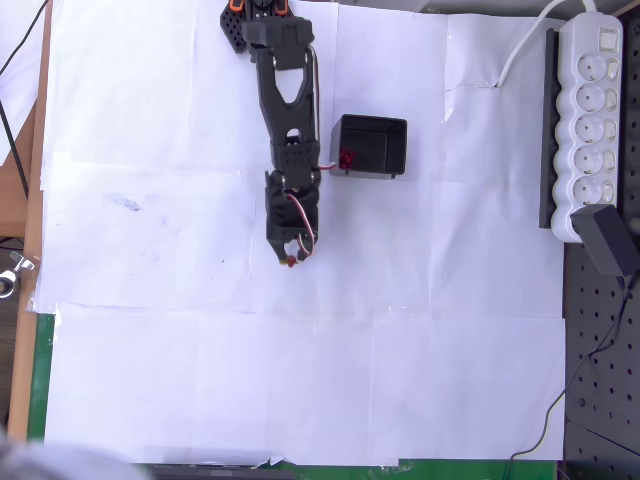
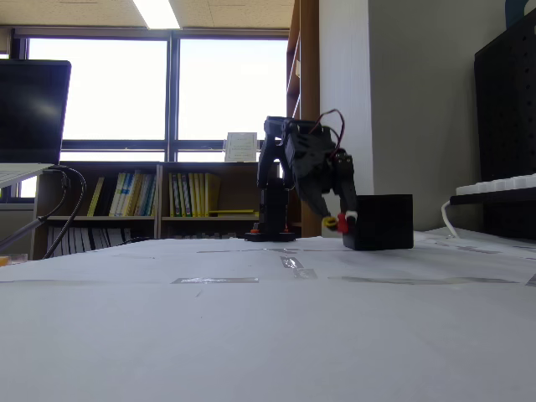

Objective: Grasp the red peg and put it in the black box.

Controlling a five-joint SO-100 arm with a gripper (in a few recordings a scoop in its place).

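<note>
We see the end effector (image 1: pixel 291 257) low over the white paper sheets (image 1: pixel 200 380) that cover the bench, its tips pointing away from the arm's base and lying just off the near left corner of the black box (image 1: pixel 370 146) in the overhead view. A small red dot sits right at those tips, which we take to be the red peg (image 1: pixel 291 261); in the fixed view a red and yellow spot (image 2: pixel 332 223) shows at the same place, slightly clear of the paper, so we judge the fingers pinched narrowly on the peg and carrying it, though the contact itself is too small to confirm. The box is a squat matte cube with thick dark walls and an open top, an easy target from above; something small and red shows against its left wall, which we cannot identify. The taped paper looks smooth and flat, leaving the tiny peg easy to spot. A white power strip (image 1: pixel 590 120) lies well apart at the right edge.
</note>
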